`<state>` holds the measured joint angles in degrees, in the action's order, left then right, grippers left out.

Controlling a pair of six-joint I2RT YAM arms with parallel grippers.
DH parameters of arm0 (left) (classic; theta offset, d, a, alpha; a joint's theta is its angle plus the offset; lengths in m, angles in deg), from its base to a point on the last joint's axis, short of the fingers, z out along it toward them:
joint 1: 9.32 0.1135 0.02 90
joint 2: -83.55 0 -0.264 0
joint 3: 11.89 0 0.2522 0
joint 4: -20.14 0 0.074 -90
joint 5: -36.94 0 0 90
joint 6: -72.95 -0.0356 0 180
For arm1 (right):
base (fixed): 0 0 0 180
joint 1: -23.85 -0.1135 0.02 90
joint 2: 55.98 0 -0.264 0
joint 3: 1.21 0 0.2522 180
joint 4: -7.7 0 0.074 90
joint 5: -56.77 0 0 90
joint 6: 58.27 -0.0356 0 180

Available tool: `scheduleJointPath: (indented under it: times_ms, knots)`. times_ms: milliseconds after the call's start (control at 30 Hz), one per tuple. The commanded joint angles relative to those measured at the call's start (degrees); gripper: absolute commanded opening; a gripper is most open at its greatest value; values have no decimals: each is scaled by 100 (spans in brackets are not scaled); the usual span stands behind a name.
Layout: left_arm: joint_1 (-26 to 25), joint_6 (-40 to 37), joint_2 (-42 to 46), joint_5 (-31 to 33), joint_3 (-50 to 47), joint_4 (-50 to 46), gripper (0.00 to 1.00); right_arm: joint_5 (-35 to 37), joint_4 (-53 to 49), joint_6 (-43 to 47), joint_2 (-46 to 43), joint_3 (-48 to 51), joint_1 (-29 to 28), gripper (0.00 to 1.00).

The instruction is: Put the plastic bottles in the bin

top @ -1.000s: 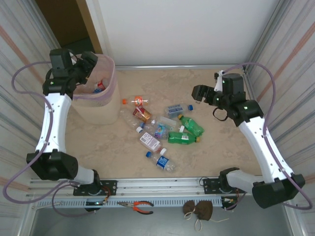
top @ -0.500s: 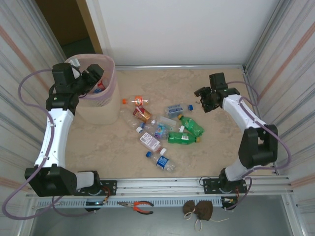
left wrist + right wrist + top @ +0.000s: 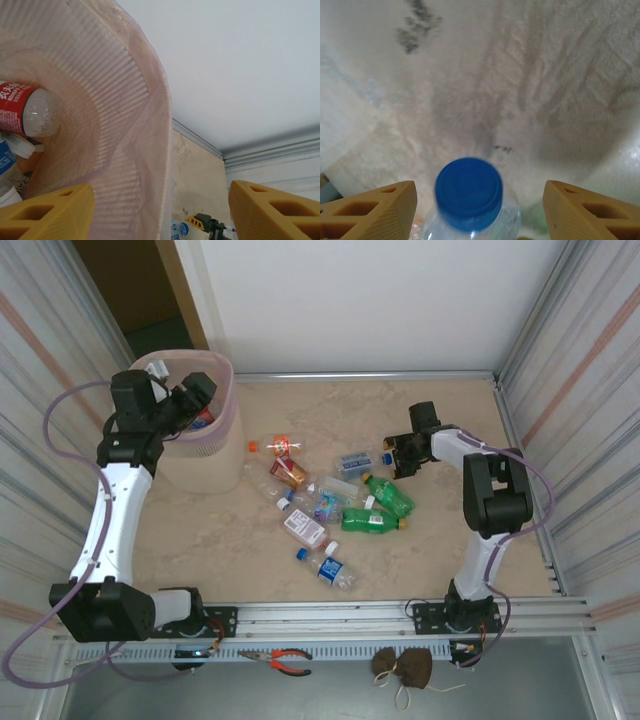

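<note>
Several plastic bottles lie in a loose pile mid-table, two of them green. A clear bottle with a blue cap points up between the fingers of my right gripper, which is open with a gap on each side of the cap. From above, that gripper sits low at the cap end of this bottle. The pink translucent bin stands at the back left. My left gripper hovers open over its rim, holding nothing. The bin wall runs between its fingers, and a red-labelled bottle lies inside.
Corrugated walls close in on both sides and a white wall at the back. A clear bottle with an orange cap lies beside the bin. Red-handled pliers and a brown pouch rest on the front rail, beyond the table's near edge.
My right arm has swung in from the right and dropped to the blue-capped bottle, its jaws narrowing. The left gripper has shifted slightly over the bin's rim.
</note>
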<state>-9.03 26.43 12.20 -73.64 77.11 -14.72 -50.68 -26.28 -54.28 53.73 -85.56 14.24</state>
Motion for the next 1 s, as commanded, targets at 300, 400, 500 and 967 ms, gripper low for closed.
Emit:
scheduleJointPath:
  times_ms: [300,400,500,967]
  knots:
    - [-115,-246,55,49,143,71,68,-241,447,-495,437,-113,90,48]
    - [-116,-320,82,108,188,45,67,-240,485,-504,468,-106,105,42]
    - [-112,-380,91,135,265,-6,66,-238,527,-521,465,-88,117,37]
    - [-70,-941,323,-113,312,-87,63,68,688,-189,-355,12,213,20]
